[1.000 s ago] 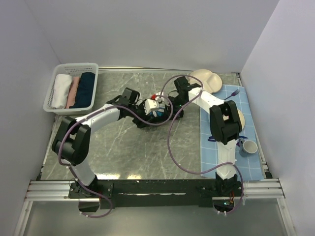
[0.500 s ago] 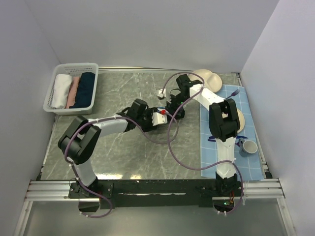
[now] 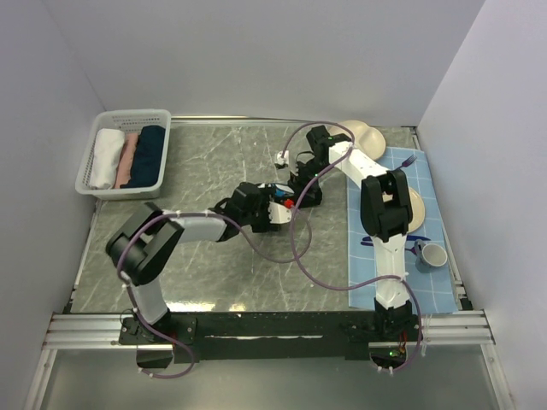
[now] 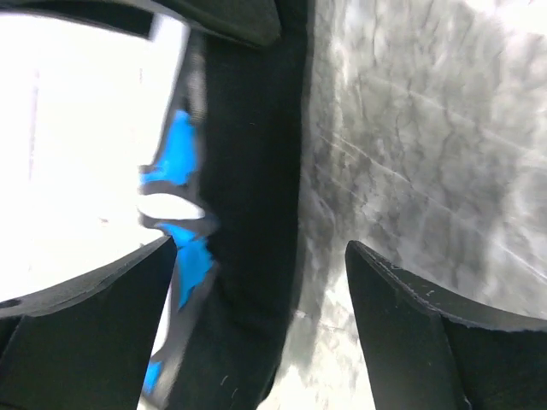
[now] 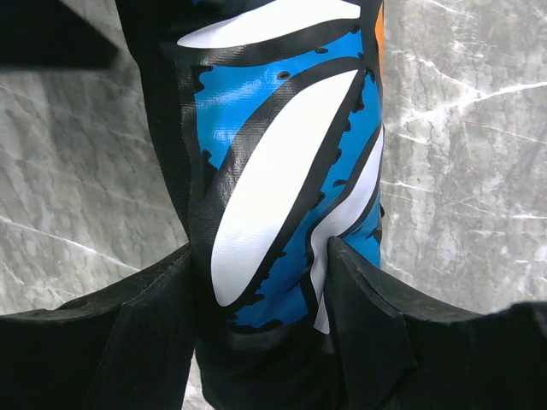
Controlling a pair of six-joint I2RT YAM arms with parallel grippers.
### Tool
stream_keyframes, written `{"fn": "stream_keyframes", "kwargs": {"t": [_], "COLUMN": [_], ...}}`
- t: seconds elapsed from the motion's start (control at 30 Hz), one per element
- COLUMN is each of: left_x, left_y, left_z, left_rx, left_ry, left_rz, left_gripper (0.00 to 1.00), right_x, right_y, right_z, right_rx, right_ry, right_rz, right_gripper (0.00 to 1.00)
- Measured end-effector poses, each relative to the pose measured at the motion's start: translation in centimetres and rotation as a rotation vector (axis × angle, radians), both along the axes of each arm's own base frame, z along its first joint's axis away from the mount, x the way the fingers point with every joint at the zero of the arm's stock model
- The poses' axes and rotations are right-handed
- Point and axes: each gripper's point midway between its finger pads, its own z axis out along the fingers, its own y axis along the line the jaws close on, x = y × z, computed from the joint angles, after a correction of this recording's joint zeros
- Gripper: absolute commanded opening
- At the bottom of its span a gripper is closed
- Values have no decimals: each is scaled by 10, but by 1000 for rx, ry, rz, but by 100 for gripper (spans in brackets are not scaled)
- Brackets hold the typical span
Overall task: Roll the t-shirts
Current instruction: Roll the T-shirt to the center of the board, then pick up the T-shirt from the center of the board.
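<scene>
T-shirt (image 5: 273, 171): black, rolled tight, lying mid-surface (image 3: 214, 256) and nearer the back edge. Right pincer (image 5: 261, 256) clenched on the roll; left pincer (image 4: 261, 248) released, straddling the cloth. Only the right wrist view shows the white-and-blue petal print clearly; from above the arms mostly hide the roll.

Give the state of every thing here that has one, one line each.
black t-shirt: rolled up
right gripper: shut on black t-shirt
left gripper: open beside it
basket: holds three rolled cloths
mug: upright on blue mat
</scene>
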Motion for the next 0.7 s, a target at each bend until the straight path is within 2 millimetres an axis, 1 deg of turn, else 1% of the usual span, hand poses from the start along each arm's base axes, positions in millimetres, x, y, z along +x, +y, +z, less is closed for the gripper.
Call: {"fn": "stream_keyframes", "kwargs": {"t": [0.07, 0.13, 0.2, 0.27, 0.37, 0.4, 0.47, 0.5, 0.57, 0.6, 0.63, 0.67, 0.7], "left_x": [-5, -4, -1, 1, 2, 6, 14, 18, 25, 29, 31, 33, 34], "left_y": [0, -7, -14, -19, -21, -24, -29, -31, -34, -34, -33, -33, -33], "left_z": [13, 26, 30, 22, -7, -11, -9, -10, -11, -11, -12, -12, -12], "left_rx": [-24, -54, -71, -67, -31, -32, -35, -35, -36, -30, -29, -25, -20], "left_ry": [-13, -47, -70, -78, -36, -42, -49, -53, -65, -74, -77, -79, -82], "left_rz": [-7, -17, -24, -29, -32, -33, -22, -17, 1, 9, 18, 25, 32], "left_gripper": [87, 87, 87, 87, 87, 85, 79, 66, 43, 24, 15, 4, 1], "right_x": [-1, -1, -1, -1, -1, -1, -1, 0, 0, 0, 0, 0, 0], "right_y": [0, 0, 0, 1, 1, 1, 2, 2, 1, 1, 1, 2, 2], "right_z": [0, 0, 0, 0, 0, 0, 1, 1, 1, 1, 1, 1, 1], "right_rx": [0, 1, 2, 4, 7, 9, 12, 13, 16, 17, 18, 19, 19], "right_ry": [3, 3, 4, 5, 8, 9, 12, 14, 14, 16, 16, 17, 18], "right_rz": [0, 0, 0, 1, -1, -1, -2, -4, -7, -7, -8, -9, -13], "right_gripper": [63, 63, 63, 63, 63, 63, 63, 63, 63, 63, 63, 64, 66]}}
